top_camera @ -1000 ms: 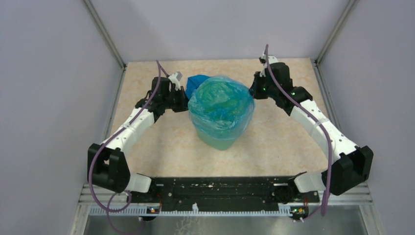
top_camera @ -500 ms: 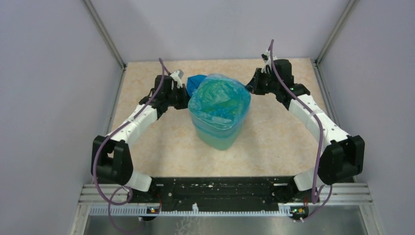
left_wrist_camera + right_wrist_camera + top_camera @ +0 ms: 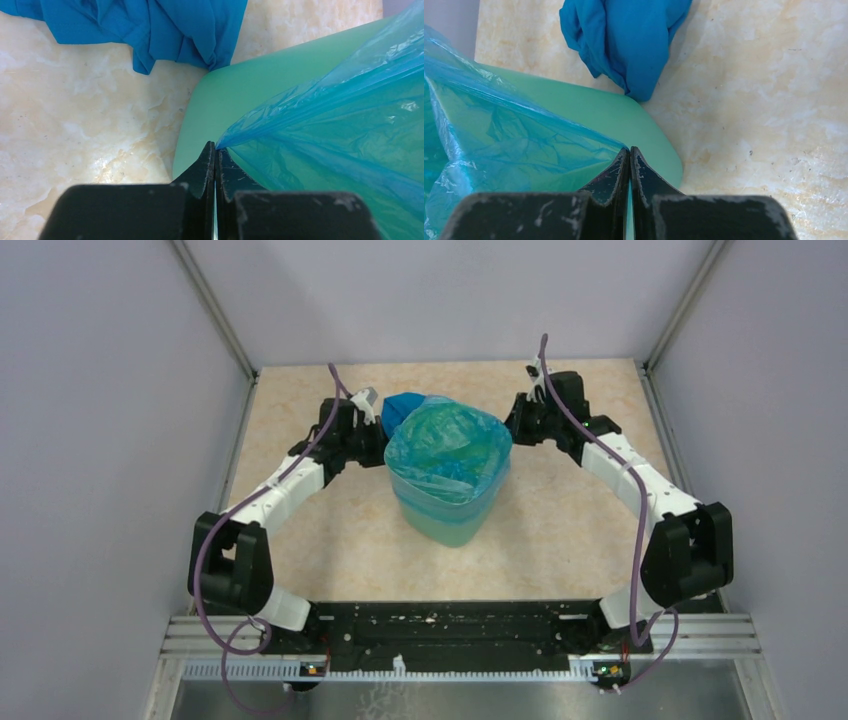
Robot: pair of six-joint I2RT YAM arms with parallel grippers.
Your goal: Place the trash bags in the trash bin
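Observation:
The mint-green trash bin (image 3: pixel 447 523) stands mid-table. A translucent light-blue trash bag (image 3: pixel 447 445) is stretched over its rim and down its upper walls. My left gripper (image 3: pixel 378 443) is shut on the bag's edge at the bin's left side; in the left wrist view the gripper (image 3: pixel 215 146) pinches the film (image 3: pixel 340 115) against the green wall (image 3: pixel 240 85). My right gripper (image 3: pixel 514 427) is shut on the bag's edge at the right side; in the right wrist view the gripper (image 3: pixel 629 150) holds the film (image 3: pixel 509 135) by the bin (image 3: pixel 624 112).
A crumpled, opaque darker-blue bundle (image 3: pixel 400 408) lies on the table behind the bin, also seen in the left wrist view (image 3: pixel 150 25) and the right wrist view (image 3: pixel 629 35). Grey walls enclose the beige table (image 3: pixel 560 530) on three sides.
Both grippers have drawn the bag's edge further down the bin's walls; the bulging film over the top has flattened and tightened around the rim. The arms' elbows shifted slightly inward.

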